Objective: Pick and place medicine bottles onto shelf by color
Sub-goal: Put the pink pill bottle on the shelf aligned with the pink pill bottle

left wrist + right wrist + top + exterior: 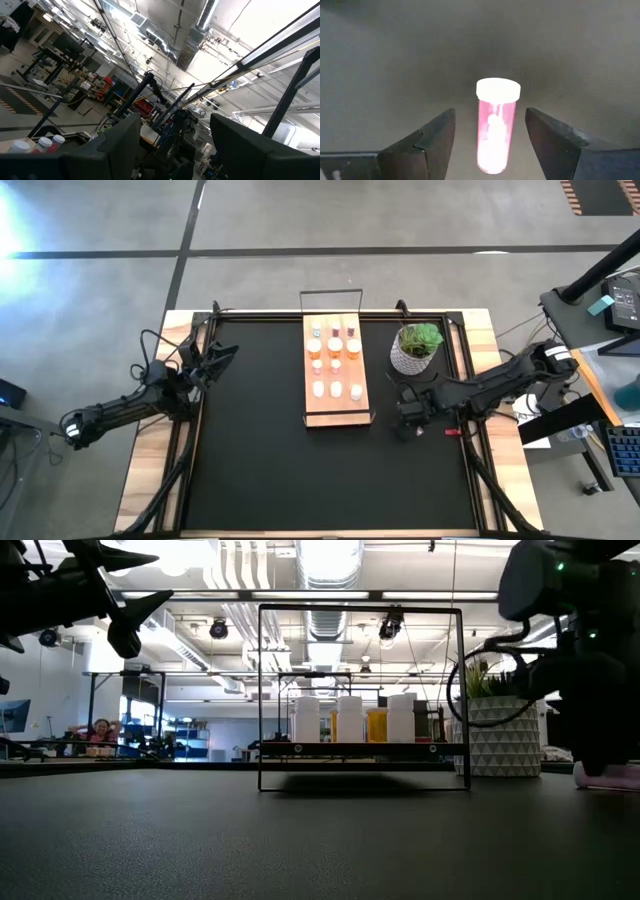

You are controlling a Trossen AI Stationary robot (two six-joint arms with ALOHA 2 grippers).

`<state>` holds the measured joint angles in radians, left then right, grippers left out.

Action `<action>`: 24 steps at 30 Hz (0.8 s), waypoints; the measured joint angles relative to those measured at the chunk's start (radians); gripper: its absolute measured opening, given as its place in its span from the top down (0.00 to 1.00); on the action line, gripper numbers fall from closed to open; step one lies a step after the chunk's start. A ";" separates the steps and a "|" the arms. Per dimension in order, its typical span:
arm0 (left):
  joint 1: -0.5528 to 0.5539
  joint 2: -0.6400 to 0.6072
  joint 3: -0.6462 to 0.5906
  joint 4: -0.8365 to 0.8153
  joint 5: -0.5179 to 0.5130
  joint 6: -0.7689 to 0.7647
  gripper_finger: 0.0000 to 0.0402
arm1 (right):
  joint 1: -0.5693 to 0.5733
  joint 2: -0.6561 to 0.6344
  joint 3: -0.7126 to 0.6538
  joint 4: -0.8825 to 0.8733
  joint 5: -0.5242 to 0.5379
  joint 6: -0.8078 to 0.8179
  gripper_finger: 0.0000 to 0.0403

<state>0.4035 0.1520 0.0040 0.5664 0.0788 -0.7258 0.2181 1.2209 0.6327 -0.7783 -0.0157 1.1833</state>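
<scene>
A pink medicine bottle (496, 135) with a white cap lies on its side on the black mat, right of the shelf; the low view shows it as a pink shape (612, 776). My right gripper (490, 112) points down over it, open, one finger on either side and clear of it. In the high view the gripper (410, 420) hides the bottle. The light-wood shelf (310, 408) stands at the table's middle and carries several orange, pink and white bottles (335, 345). My left gripper (222, 355) waits open at the far left, tilted up.
A green plant in a white pot (417, 347) stands just beyond my right gripper, right of the shelf. A thin dark wire frame (360, 608) rises over the shelf. A small red item (452, 431) lies by the right arm. The mat (300, 470) stretches toward the near edge.
</scene>
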 joint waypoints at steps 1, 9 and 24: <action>0.000 0.000 0.000 0.000 0.000 0.000 0.44 | -0.003 0.012 0.000 0.002 -0.009 -0.011 0.43; 0.000 0.000 0.000 0.000 0.000 0.000 0.44 | -0.008 0.074 0.000 0.005 -0.028 -0.067 0.47; 0.000 0.000 0.000 0.000 0.000 0.000 0.44 | -0.008 0.076 0.000 0.007 -0.037 -0.084 0.62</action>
<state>0.4035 0.1520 0.0040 0.5663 0.0788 -0.7258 0.2104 1.2968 0.6331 -0.7715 -0.0528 1.0988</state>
